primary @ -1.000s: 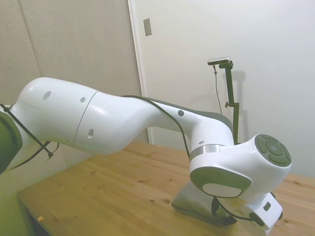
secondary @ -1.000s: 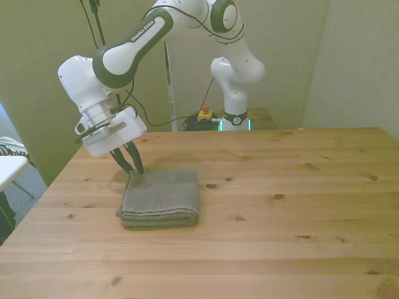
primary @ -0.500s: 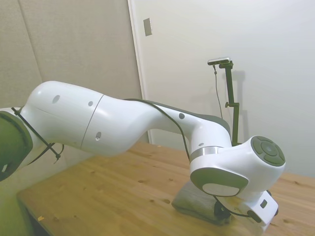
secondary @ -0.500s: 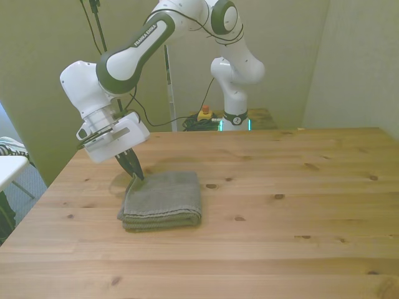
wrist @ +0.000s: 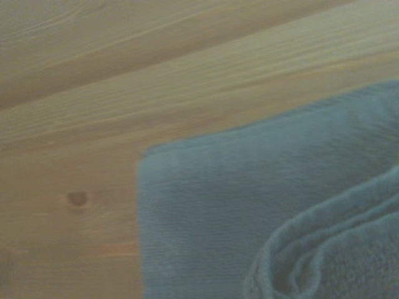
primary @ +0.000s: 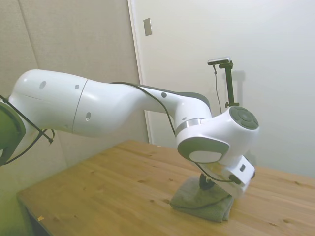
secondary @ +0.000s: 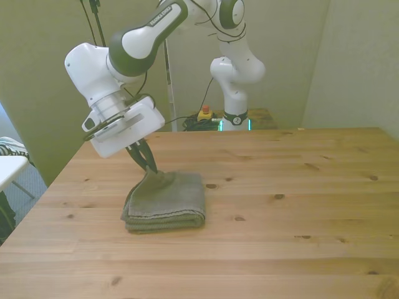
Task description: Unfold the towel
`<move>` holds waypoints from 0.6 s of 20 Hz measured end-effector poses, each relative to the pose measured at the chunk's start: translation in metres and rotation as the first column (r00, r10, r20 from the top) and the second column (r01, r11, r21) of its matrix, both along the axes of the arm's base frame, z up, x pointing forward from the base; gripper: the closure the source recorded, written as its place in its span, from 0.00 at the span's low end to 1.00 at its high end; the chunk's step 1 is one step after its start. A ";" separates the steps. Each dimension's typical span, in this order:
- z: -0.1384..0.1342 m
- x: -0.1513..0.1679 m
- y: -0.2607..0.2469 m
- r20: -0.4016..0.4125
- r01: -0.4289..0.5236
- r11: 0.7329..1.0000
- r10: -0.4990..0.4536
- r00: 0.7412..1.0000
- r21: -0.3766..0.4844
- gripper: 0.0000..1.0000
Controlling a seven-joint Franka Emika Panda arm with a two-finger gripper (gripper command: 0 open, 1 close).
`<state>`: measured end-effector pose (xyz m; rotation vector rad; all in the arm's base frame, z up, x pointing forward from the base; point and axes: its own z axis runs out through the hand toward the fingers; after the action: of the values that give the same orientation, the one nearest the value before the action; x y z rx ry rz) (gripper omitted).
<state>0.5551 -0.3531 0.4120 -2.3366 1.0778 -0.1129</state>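
The grey-green towel [secondary: 167,200] lies folded in thick layers on the wooden table [secondary: 280,230], toward the front view's left. My gripper [secondary: 151,169] is shut on the towel's far corner at the front view's left and holds that corner raised above the stack. In the side view the towel [primary: 202,202] sits under the wrist, and the gripper [primary: 204,185] is visible below the arm. Up close in the wrist view, a lower layer of the towel [wrist: 212,205] lies flat with a lifted fold curling over it.
A white object [secondary: 7,169] stands off the table at the front view's left edge. Bare wood [secondary: 299,187] stretches from the towel to the front view's right and toward the camera.
The gripper closed on the towel's far corner, then rose and shifted toward the front view's right, pulling the corner up. The wrist has lifted in the side view.
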 end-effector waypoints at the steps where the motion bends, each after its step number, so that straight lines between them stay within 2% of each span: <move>1: 0.004 0.006 0.015 0.002 -0.019 1.000 0.019 1.000 0.005 1.00; 6: 0.013 0.024 0.098 -0.002 -0.117 0.993 0.117 0.993 0.035 1.00; 12: 0.010 0.021 0.166 -0.009 -0.188 0.981 0.189 0.982 0.043 1.00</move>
<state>0.5763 -0.1867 0.4224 -2.3906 0.8510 -0.0041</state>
